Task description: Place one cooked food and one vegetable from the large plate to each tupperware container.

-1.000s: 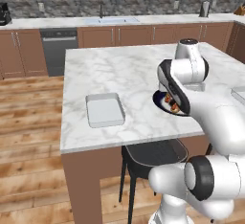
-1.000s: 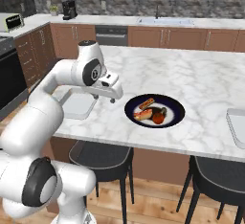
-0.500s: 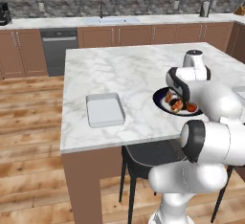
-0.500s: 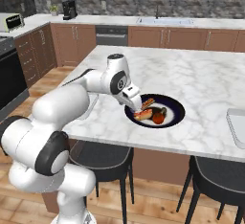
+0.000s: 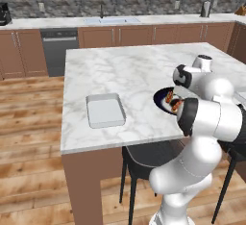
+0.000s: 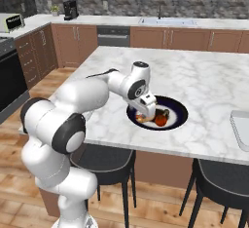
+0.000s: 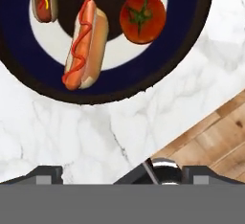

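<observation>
Two glossy hot dogs (image 7: 83, 43), round tomato (image 7: 142, 18) — navy-rimmed plate (image 7: 186, 41), veined marble.

Tupperware container (image 5: 105, 110) left of large plate (image 5: 160, 98)

arm (image 6: 87, 95): glossy white rounded links | joints: dark grey bands

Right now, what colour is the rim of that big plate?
Dark navy, nearly black, around a white ring; the large plate shows best in the hand view.
</observation>
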Motion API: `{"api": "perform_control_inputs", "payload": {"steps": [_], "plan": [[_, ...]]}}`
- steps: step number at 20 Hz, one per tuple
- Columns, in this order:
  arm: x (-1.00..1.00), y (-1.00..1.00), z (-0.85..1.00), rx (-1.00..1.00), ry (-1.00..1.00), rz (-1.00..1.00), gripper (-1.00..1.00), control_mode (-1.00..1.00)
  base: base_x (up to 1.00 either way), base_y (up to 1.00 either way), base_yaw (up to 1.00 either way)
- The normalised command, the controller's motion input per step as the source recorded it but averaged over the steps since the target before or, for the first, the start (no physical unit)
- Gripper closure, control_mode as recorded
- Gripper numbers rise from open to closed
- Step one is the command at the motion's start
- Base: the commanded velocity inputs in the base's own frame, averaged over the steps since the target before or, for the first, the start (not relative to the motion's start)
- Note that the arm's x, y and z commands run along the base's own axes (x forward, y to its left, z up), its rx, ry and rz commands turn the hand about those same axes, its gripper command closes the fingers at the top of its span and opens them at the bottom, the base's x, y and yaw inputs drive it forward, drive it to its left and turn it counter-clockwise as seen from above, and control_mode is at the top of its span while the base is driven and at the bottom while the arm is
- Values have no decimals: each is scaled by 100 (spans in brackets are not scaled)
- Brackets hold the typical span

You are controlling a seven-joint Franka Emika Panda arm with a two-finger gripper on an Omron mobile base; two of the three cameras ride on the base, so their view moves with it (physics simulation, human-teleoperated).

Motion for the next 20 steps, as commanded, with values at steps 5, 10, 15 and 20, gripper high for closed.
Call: {"api": "perform_control_inputs", "payload": {"steps": [5, 10, 15, 20], "plan": [[29, 2, -64, 0, 0, 13, -100, -100, 0, 0, 0], [39, 7, -48, 0, -1, 10, -100, -100, 0, 0, 0], [60, 2, -9, 0, 0, 1, -100, -100, 0, 0, 0], [61, 0, -10, 0, 0, 0, -100, -100, 0, 0, 0]]}}
